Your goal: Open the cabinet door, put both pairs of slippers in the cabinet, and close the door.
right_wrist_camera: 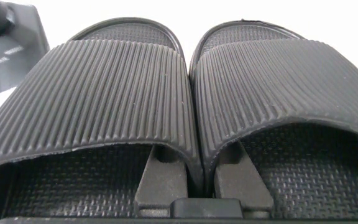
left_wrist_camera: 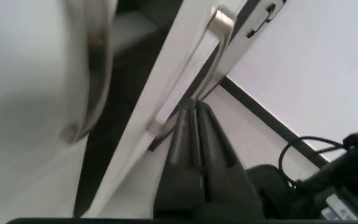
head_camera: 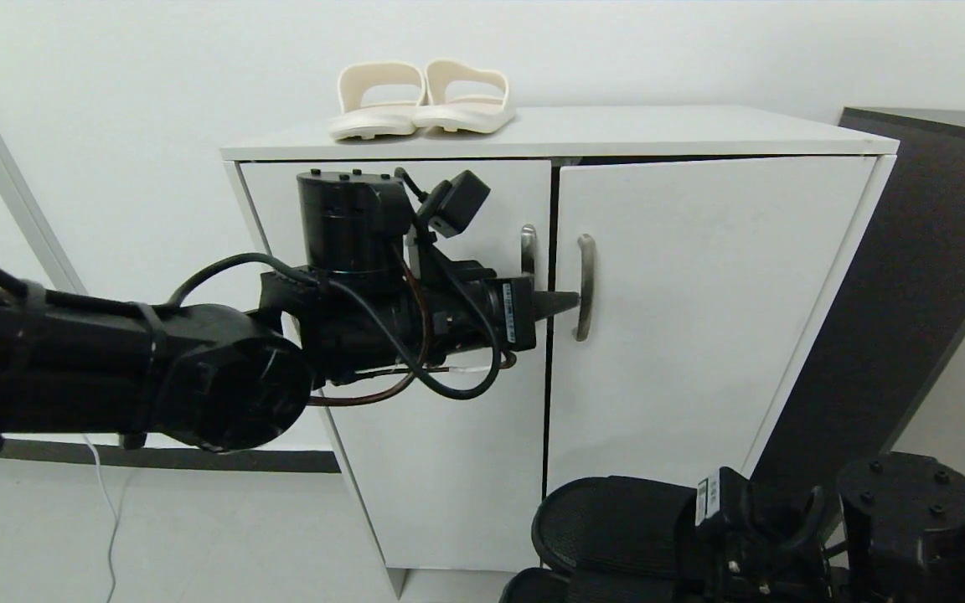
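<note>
The white cabinet [head_camera: 700, 335] has two doors, and a thin dark gap runs along the top of the right door. My left gripper [head_camera: 565, 303] is shut, with its tip against the right door's silver handle [head_camera: 585, 285]. From the left wrist, the joined fingers [left_wrist_camera: 194, 134] sit just under that handle [left_wrist_camera: 191, 68]. A cream pair of slippers [head_camera: 422, 99] rests on the cabinet top. Low at the front right, my right gripper [right_wrist_camera: 199, 180] is shut on the adjoining inner sides of the black pair of slippers [head_camera: 612, 523] [right_wrist_camera: 117, 93].
The left door's handle [head_camera: 528, 249] is right beside the right door's. A dark panel [head_camera: 910, 293] leans against the cabinet's right side. A white wall stands behind and to the left, with a thin cable [head_camera: 110, 511] on the floor in front of it.
</note>
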You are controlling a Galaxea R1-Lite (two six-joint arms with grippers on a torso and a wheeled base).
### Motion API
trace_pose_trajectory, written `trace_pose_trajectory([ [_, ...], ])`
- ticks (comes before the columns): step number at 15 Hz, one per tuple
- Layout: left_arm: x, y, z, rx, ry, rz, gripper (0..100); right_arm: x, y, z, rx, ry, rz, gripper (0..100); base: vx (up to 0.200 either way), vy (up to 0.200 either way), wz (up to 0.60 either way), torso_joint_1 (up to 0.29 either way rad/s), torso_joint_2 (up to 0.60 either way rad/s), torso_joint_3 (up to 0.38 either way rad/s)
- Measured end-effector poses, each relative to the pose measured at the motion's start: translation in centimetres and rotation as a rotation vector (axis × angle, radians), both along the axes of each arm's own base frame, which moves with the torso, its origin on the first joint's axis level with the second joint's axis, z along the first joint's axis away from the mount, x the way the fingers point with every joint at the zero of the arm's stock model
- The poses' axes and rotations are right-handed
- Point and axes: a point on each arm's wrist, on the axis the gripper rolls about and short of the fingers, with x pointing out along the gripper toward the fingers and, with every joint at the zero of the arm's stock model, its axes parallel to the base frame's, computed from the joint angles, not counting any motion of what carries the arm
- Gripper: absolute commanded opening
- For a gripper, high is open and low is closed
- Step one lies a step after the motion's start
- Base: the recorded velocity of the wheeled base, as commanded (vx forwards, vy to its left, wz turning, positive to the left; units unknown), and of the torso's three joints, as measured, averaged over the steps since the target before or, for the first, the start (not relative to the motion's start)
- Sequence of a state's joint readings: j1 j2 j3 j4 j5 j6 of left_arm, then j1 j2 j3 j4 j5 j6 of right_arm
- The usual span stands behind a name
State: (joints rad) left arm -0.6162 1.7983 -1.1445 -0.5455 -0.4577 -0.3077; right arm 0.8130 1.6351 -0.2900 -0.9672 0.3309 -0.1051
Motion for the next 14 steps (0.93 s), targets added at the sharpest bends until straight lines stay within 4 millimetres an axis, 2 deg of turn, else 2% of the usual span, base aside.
trace_pose_trajectory([
  [5, -3.8, 2.2, 0.7, 0.003, -0.009, -0.015, 0, -0.7, -0.6, -0.6, -0.001, -0.01, 0.062, 0, 0.0, 0.0, 0.0, 0.0, 0.0, 0.0],
  [7, -4.4, 3.2, 1.1, -0.006, -0.017, 0.0, 0, -0.8, -0.6, -0.7, -0.005, -0.013, 0.066, 0, 0.0, 0.0, 0.0, 0.0, 0.0, 0.0],
  [10, -3.3, 3.8, 1.5, -0.03, -0.051, 0.036, 0, -0.8, -0.6, -0.8, -0.008, -0.011, 0.067, 0, 0.0, 0.0, 0.0, 0.0, 0.0, 0.0],
  [14, -0.7, 2.9, 1.4, -0.046, -0.075, 0.055, 0, -0.8, -0.6, -0.8, -0.01, -0.01, 0.065, 0, 0.0, 0.0, 0.0, 0.0, 0.0, 0.0],
])
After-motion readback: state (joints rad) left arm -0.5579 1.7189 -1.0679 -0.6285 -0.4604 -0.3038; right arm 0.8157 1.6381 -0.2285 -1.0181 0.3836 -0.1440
